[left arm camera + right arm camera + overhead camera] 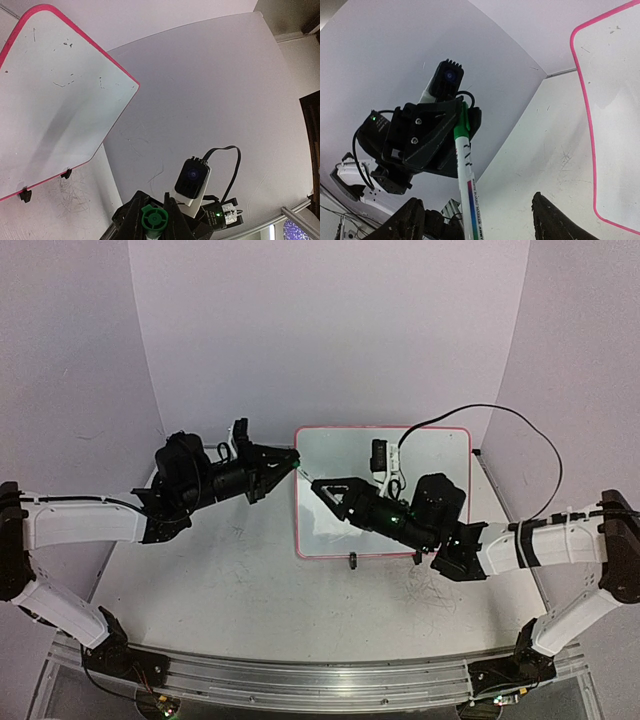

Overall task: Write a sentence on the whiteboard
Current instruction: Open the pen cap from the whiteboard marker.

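Note:
The whiteboard [440, 445], white with a pink-red frame and two black clip feet, lies at the table's back centre. It also shows in the left wrist view [55, 100] and the right wrist view [615, 100]. Only faint scuffs show on it, no green sentence. My left gripper [288, 463] is shut on the green cap end of a white marker [465, 170], just off the board's left edge. The cap [154, 219] sits between its fingers. My right gripper [325, 490] is open wide over the board's left part. The marker's barrel lies between its fingers [415, 220], untouched.
The scuffed white tabletop [230, 570] surrounds the board. A black cable [500, 420] loops from the right wrist camera [192, 180] over the board's back right. An aluminium rail [320, 680] runs along the near edge. Purple backdrop walls enclose the back and sides.

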Robot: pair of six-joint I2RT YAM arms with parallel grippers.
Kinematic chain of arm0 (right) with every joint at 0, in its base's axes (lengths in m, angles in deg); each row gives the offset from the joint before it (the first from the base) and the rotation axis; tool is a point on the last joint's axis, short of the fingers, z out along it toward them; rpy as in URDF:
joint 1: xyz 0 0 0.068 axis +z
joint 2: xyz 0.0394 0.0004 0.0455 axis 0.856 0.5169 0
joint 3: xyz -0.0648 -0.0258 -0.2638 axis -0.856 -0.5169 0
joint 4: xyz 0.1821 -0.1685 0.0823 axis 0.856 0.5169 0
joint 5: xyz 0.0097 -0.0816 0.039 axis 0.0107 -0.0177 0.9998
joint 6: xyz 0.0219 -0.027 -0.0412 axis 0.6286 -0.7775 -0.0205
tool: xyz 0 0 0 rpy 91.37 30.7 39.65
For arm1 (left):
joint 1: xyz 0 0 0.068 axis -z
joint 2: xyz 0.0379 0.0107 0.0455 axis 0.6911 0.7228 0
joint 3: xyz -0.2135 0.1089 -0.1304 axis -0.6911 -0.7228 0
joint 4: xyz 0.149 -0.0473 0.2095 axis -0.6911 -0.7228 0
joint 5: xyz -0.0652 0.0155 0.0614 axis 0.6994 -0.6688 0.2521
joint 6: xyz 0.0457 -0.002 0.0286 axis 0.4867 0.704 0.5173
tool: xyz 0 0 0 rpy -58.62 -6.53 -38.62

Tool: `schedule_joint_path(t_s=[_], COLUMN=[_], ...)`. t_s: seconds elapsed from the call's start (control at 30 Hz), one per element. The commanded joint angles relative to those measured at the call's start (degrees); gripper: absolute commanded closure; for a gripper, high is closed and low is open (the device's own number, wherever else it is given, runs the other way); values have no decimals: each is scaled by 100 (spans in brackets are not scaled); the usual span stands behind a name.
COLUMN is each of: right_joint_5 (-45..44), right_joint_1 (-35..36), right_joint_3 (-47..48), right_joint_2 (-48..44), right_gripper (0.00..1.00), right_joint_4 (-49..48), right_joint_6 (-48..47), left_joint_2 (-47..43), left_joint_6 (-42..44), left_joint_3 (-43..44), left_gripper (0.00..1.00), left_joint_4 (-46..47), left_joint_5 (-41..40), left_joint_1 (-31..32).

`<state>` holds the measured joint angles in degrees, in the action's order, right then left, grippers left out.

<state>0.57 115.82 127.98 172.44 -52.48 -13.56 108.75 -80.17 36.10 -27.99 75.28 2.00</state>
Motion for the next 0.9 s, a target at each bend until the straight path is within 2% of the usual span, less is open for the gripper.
schedule_joint_path(t_s=[0.0, 0.47, 0.73, 0.87], right_joint_5=[-570, -805, -730, -780], right_joint_1=[93, 137, 140, 136], right_joint_3=[183, 747, 1029, 1021], right_joint_2=[163, 661, 897, 887], right_gripper=[33, 57, 59, 67], right_joint_4=[-782, -1190, -1211, -1209], right_joint_6=[138, 57, 31, 25], left_joint_2=[-44, 179, 262, 275], left_joint_6=[-710, -760, -710, -677], left_joint_3=[-222, -220, -150, -139], left_gripper=[100, 100, 100, 100], left_joint_4=[1078, 1279, 1316, 1323], left_joint_5=[-365, -383, -291, -271], left_joint_1=[11, 122, 142, 161])
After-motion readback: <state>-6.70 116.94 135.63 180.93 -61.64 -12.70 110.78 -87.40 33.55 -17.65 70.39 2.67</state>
